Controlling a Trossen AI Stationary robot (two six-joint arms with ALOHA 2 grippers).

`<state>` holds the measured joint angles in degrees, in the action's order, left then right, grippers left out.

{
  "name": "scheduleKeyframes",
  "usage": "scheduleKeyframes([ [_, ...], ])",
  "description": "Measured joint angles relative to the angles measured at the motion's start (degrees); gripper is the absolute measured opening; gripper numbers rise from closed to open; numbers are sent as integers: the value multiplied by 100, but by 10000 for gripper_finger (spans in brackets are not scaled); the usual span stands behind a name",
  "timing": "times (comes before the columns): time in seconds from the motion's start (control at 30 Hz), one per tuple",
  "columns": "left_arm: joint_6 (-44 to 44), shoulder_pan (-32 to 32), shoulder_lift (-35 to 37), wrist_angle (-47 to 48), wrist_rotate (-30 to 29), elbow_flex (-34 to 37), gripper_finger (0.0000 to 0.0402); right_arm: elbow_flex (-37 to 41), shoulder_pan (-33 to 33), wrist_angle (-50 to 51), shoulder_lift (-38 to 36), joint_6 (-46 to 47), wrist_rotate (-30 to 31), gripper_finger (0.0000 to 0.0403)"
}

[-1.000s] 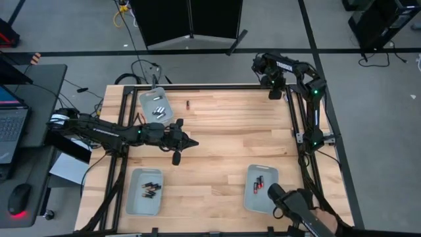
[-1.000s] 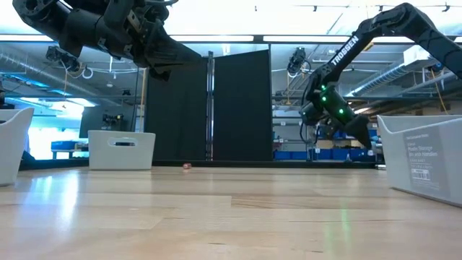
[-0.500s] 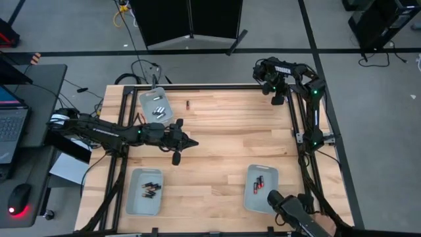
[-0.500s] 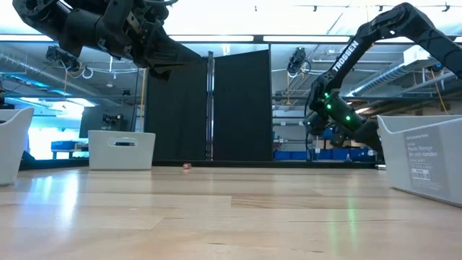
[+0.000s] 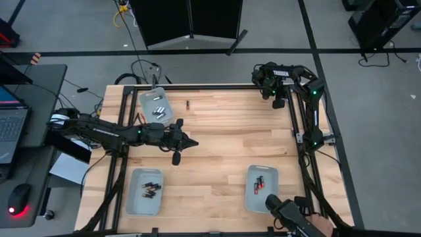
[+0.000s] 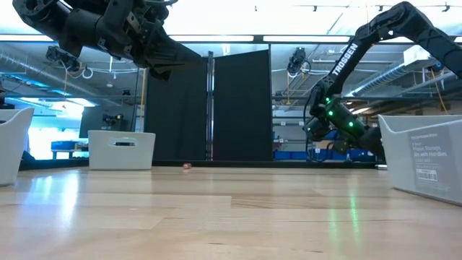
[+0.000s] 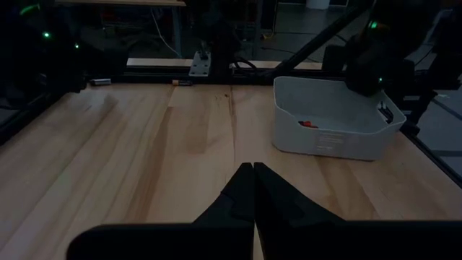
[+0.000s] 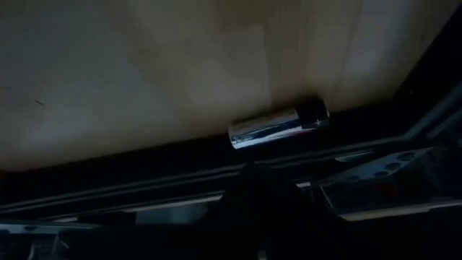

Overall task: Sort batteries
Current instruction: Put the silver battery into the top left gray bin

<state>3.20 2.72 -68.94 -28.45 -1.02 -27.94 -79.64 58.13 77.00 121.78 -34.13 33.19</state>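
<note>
A silvery battery lies at the edge of the wood beside the dark frame rail. My right gripper is shut just short of it and apart from it, low at the table's far right corner. A lone battery lies on the bare wood at the far side. Three pale grey trays hold more batteries: the far left tray, the near left tray and the near right tray. My left gripper hangs shut above the table's middle left, holding nothing.
The black frame rail runs along the table's right edge, close to my right gripper. A dark object with a person's hand behind it shows at the near right corner, by the near right tray. Bare wood lies between the trays.
My right gripper has sunk toward the table at the far right corner and shifted a little toward the near and right edges, staying shut. The dark object at the near right corner has drifted toward the near edge.
</note>
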Motion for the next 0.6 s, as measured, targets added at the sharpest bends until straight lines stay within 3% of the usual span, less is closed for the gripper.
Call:
scheduleKeyframes([
  [0.2, 0, 0, -1, -13, 0, 0, 5, -7, 0, -99, 242, -32, -21, 8],
  [0.6, 0, 0, -1, -50, 0, 0, 5, -584, -18, 94, 284, -10, -688, 8],
])
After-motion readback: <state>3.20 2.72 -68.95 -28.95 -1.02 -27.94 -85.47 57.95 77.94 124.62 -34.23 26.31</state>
